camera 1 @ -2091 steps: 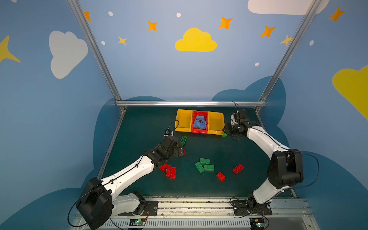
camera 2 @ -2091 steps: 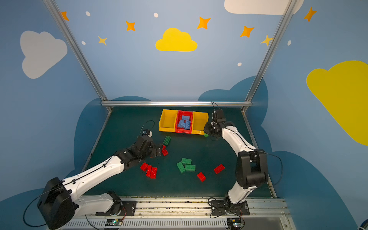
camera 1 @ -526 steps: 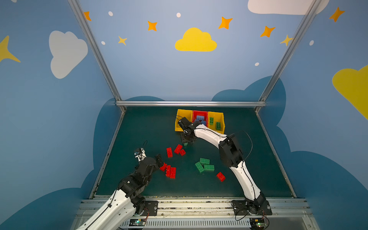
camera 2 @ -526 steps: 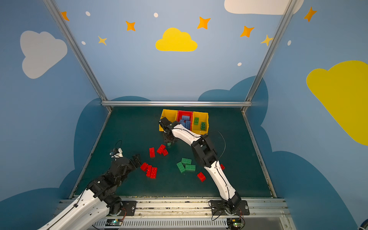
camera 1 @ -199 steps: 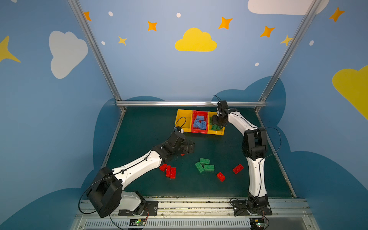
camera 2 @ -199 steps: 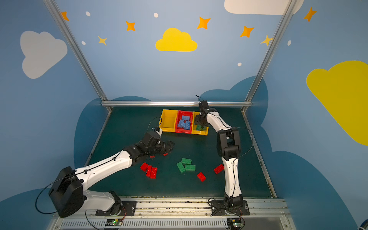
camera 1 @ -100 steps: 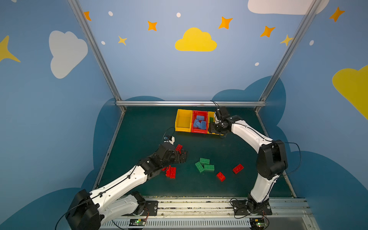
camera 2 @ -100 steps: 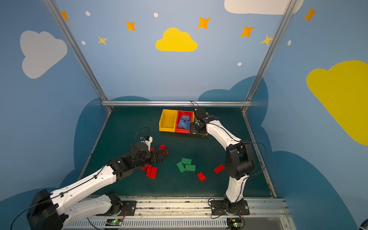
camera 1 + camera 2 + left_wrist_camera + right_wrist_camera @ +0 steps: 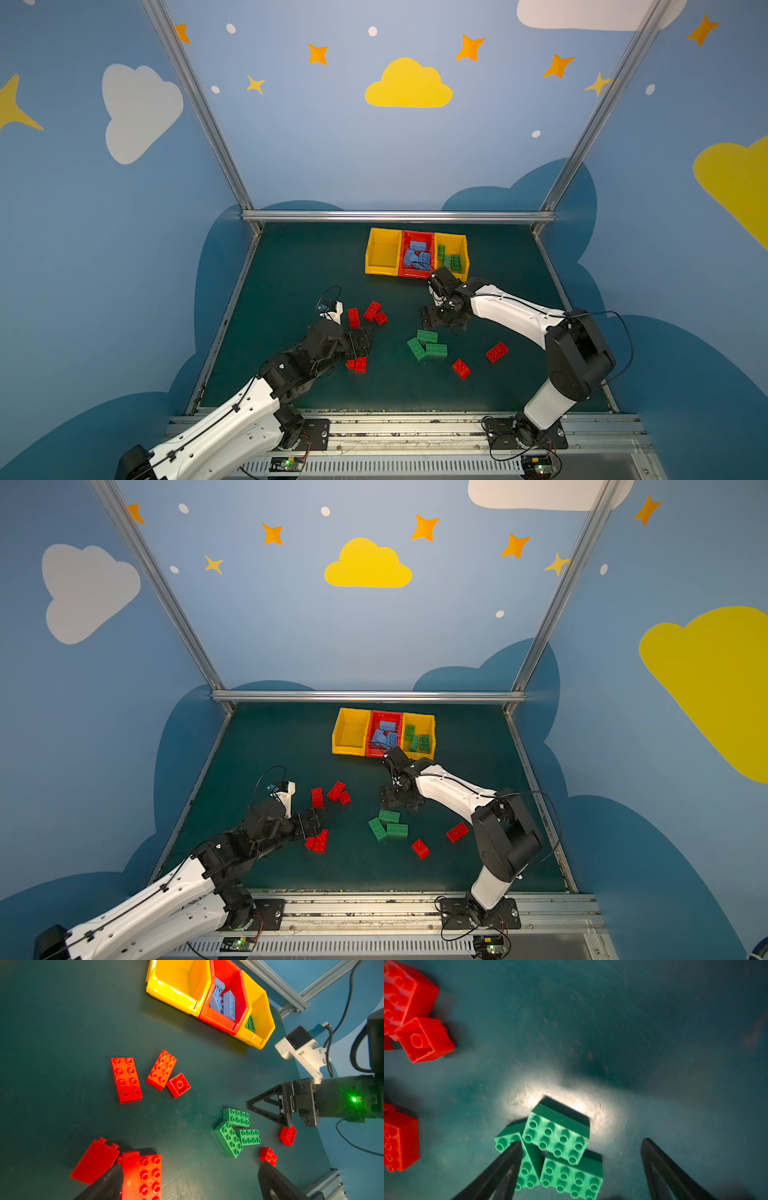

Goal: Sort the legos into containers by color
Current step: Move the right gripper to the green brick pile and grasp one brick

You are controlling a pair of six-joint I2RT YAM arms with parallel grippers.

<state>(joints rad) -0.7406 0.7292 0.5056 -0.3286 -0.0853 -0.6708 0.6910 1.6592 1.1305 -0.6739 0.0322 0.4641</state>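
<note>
Legos (image 9: 496,352) are lying part sorted on the dark green table (image 9: 291,270). The step in hand, by my reading, is the green pick.

Right end effector (image 9: 581,1142): jaws standing wide apart, gripping nothing, hovering over three green studded plastic bricks (image 9: 556,1138) that are lying bunched and touching one another. One finger (image 9: 506,1161) is overlapping the edge brick in the wrist view; contact cannot be told.

Left end effector (image 9: 362,341): also gaping and empty, hanging just beside a clump of red studded plastic bricks (image 9: 357,365). Three more red bricks (image 9: 371,311) are lying just beyond it. Two lone red bricks (image 9: 460,368) are sitting nearer the right arm's base.

Outward: three open plastic bins are standing joined in a row at the far side. The red middle bin (image 9: 415,272) is holding light blue bricks (image 9: 415,257). The right yellow bin (image 9: 464,252) is holding green bricks (image 9: 455,262). The left yellow bin (image 9: 382,269) is showing no brick inside.

Judgement: blue is looking done, green part done, red not yet begun. The next move is calling for the right end effector to come down squarely over one green brick, close without dragging its neighbours, then carry it to the right yellow bin.
</note>
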